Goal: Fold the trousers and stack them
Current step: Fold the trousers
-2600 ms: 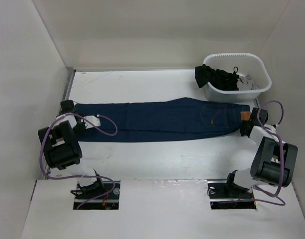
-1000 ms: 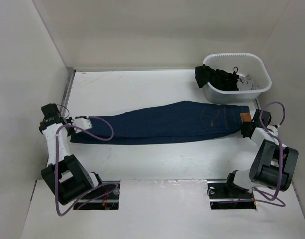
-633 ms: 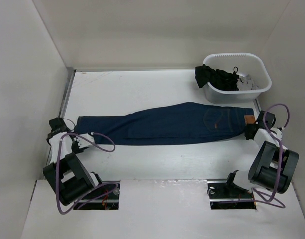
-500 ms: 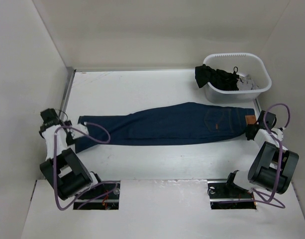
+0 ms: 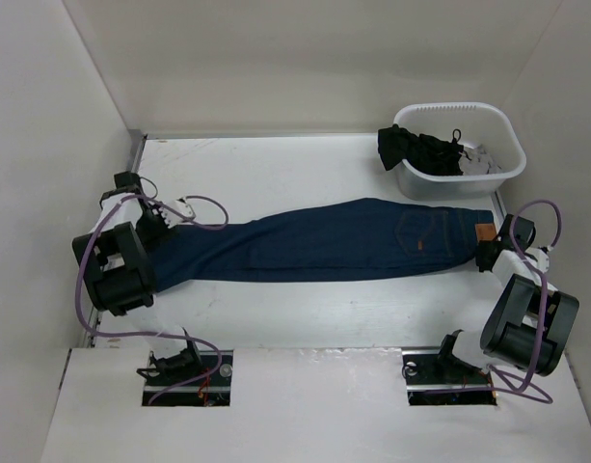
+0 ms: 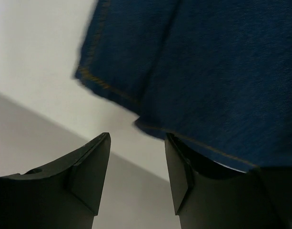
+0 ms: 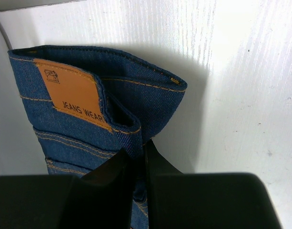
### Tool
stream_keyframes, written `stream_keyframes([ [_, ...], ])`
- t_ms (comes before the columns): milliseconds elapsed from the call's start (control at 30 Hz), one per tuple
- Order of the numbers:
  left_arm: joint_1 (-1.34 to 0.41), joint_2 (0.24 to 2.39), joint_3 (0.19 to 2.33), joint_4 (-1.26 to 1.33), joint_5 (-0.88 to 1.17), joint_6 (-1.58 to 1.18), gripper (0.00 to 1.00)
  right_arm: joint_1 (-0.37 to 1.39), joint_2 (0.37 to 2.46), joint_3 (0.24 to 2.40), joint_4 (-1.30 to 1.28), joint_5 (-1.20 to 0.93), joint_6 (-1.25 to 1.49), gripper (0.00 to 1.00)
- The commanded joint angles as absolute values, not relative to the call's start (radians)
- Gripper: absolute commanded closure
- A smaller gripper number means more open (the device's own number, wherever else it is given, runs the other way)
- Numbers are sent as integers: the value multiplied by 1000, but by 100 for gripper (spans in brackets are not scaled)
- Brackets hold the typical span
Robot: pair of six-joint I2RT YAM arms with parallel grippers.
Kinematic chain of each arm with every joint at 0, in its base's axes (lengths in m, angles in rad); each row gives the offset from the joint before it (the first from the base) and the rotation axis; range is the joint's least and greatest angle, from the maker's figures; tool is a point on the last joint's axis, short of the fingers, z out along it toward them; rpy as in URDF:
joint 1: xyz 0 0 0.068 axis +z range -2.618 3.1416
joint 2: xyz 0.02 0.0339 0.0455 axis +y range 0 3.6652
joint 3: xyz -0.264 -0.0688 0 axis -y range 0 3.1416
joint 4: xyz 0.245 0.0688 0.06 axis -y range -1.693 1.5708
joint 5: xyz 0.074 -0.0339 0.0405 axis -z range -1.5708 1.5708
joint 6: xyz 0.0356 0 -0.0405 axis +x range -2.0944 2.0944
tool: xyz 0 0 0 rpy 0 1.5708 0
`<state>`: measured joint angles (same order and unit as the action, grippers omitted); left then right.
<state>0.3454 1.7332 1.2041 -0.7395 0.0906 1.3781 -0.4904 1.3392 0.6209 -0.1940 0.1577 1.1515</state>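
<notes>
The dark blue jeans lie stretched across the table, waistband to the right and leg ends to the left. My right gripper is shut on the waistband, beside the tan patch. My left gripper is open at the leg ends. In the left wrist view the left gripper has only table between its fingers. The leg hems with orange stitching lie just ahead, and the denim overlaps the right finger.
A white basket with black garments stands at the back right, close to the waistband. White walls close in the table on the left, the back and the right. The left arm's purple cable loops over the leg ends.
My left arm is still at the leg ends. The leg ends have shifted slightly. My right gripper still holds the waistband in place.
</notes>
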Motion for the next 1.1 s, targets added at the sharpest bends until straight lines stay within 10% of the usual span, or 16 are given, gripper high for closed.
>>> stream_keyframes([
  [0,355,1749,1253,-828,135,1299,53,-495,1321,624,-176,195,1143,87],
  [367,361,1839,1236,-759,127,1270,58,-475,1301,615,-184,225,1152,87],
  [633,347,1832,1229,-661,89,1210,90,-476,1282,600,-184,224,1149,87],
  [1067,352,1767,1345,-565,78,1200,97,-476,1289,601,-184,236,1086,95],
])
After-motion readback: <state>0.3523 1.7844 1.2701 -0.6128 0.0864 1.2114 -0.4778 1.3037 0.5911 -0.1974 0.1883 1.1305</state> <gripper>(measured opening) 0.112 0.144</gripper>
